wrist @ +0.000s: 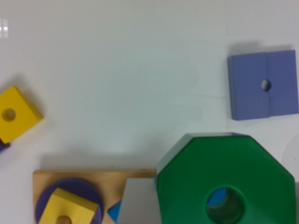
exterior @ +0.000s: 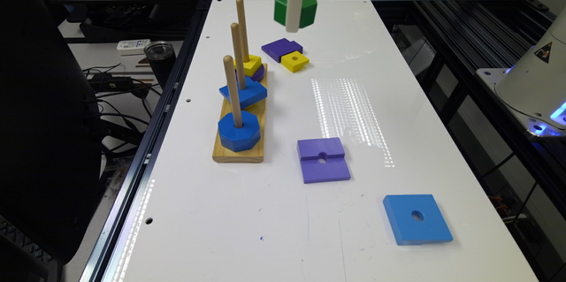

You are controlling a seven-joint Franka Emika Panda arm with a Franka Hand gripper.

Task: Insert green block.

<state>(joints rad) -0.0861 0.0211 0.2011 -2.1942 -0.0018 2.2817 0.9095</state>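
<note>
Green block (exterior: 305,8) is held off the worktop (exterior: 247,238), above its far end. The gripper (exterior: 293,21) is closed on it: one white finger (exterior: 293,8) crosses the block's near face in the exterior view. In the wrist view the green block (wrist: 224,179) sits close to the camera, centre hole showing blue through it, with a grey finger (wrist: 136,201) against its side.

Wooden base (exterior: 239,151) lies along the worktop's edge at the exterior view's left, three pegs upright. Nearest peg (exterior: 231,89) carries a blue octagon (exterior: 239,134); middle peg (exterior: 238,50) a blue square (exterior: 245,93); far peg (exterior: 242,25) a yellow block (exterior: 250,64) over a purple disc (exterior: 260,73).

Loose on the worktop: dark purple block (exterior: 279,47) touching a small yellow block (exterior: 295,61), near the far end; purple square (exterior: 323,160), mid-worktop; blue square tile (exterior: 417,219), toward the near edge.
</note>
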